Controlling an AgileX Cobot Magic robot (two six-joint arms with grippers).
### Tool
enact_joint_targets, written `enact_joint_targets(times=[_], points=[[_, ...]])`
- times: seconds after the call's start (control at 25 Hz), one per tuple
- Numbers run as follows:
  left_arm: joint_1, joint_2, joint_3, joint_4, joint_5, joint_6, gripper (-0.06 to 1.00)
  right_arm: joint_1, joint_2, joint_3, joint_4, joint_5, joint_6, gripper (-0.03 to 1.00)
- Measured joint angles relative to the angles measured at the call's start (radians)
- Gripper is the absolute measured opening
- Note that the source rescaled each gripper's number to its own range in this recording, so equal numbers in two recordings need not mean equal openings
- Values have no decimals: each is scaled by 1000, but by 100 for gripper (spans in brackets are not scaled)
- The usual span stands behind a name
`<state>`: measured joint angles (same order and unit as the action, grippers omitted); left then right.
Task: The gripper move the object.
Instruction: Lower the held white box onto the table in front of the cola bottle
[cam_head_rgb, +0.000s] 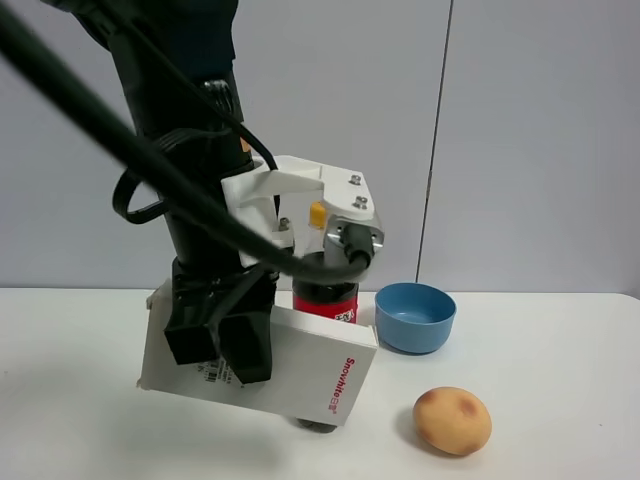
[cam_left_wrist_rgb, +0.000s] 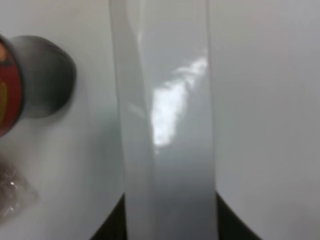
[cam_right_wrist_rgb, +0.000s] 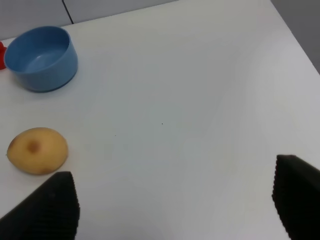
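left hand clamps box | bottle mostly hidden | right hand wide, tips only

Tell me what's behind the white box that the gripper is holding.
A bottle stands behind the white box; only its orange-yellow cap, dark shoulder, part of the red label and dark base show. The box, held in the left gripper, covers the part between label and base.

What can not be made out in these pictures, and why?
Exterior high: the cola bottle is mostly hidden behind the white box and the left gripper.
Left wrist: the box is blurred, no lettering readable; the bottle is cut off by the edge.
Right wrist: the right gripper shows only finger ends, cut off by the frame.
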<state>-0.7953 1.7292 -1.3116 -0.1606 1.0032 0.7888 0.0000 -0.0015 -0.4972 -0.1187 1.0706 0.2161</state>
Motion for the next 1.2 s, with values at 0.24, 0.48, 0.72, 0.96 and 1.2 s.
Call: enact_joint_targets(times=[0.24,0.48,0.72,0.96,1.2], points=[[-60,-151,192,64,-199,-73,0,0,0,0,0,0,0,100],[-64,-176,300,197,-387,-407,0,0,0,0,0,0,0,100],[-64,-176,302,212,-415,-550,0,0,0,0,0,0,0,100],[-64,-176,302,183,-347,-446,0,0,0,0,0,0,0,100],[-64,-176,302,85,-334,-197,0,0,0,0,0,0,0,100]])
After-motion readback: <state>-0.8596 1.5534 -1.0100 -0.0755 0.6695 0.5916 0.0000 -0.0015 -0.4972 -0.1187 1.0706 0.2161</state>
